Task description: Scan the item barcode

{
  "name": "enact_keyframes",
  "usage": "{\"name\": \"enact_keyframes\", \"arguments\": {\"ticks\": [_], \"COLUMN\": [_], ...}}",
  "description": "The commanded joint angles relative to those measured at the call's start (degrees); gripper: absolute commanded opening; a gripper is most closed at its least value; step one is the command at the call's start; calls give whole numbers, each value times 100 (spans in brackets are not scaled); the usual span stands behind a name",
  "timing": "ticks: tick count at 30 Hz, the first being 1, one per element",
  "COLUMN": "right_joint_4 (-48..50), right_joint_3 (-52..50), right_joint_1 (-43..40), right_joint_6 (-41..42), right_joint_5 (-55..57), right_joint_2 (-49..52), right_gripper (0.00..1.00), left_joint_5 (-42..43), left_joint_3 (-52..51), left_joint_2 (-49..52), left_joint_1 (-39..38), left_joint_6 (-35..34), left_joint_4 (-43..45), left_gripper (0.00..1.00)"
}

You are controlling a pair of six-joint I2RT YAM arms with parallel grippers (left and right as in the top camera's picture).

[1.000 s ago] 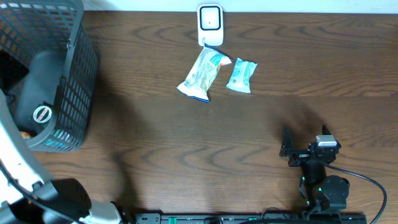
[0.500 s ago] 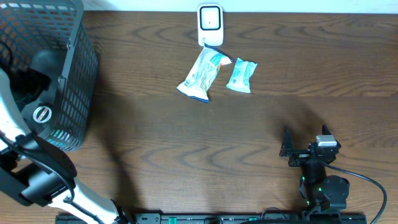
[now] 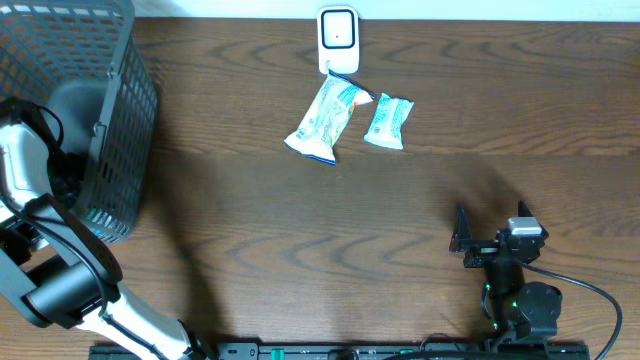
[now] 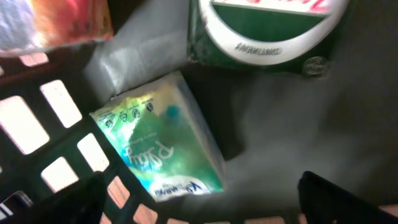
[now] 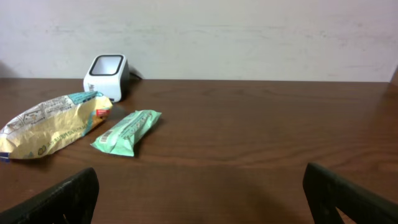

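Dark wood desk [image 3: 300, 220], scanner [image 3: 338, 40] far centre; left tool [image 4: 204, 200] spread wide, empty, inside left basket [image 3: 125, 120] over green pack [image 4: 158, 146]; right tool [image 5: 199, 194] released, near right. Judged: pick-up and scan both remain.

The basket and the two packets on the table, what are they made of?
Basket: probably moulded plastic, matte grey; its walls are an even grid of holes. Large packet: likely thin printed film, slightly shiny, crinkled, with crimped ends. Small packet: the same sort of film, pale green, with sealed ends.
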Motion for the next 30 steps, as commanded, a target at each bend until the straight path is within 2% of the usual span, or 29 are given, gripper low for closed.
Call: {"name": "enact_keyframes", "arguments": {"ticks": [1,5,7,10,12,14,16,18,25,30], "right_joint_4": [-4,-4,-4,-4,-4,-4,-4,-4,-4,-4], "right_joint_3": [-22,-22,-22,-20,-20,-22,-22,-22,-22,-22], "right_joint_1": [-79,-79,-79,-79,-79,-79,-79,-79,-79,-79], "right_joint_6": [-4,-2,-4,-4,-4,-4,-4,-4,-2,-4], "right_joint_5": [2,2,2,2,2,2,2,2,2,2], "right_joint_2": [-26,-26,-26,-26,-26,-26,-26,-26,-26,-26], "right_gripper": [99,99,99,99,99,99,99,99,99,99], "left_joint_5": [-98,-352,-643,-852,-852,-850,-852,-852,-841,-511], "left_joint_3": [-247,-546,-706,-909,-964,-994,-994,-981,-258,564], "left_joint_2": [46,46,46,46,46,46,46,42,-247,-986], "left_joint_1": [-17,-17,-17,-15,-11,-11,-11,-11,-13,-17], "left_joint_6": [-83,-81,-79,-74,-79,-79,-74,-46,101,96], "left_joint_4": [94,330,455,675,728,780,800,798,214,-149], "left_gripper": [87,86,81,66,52,47,26,14,11,9]}}
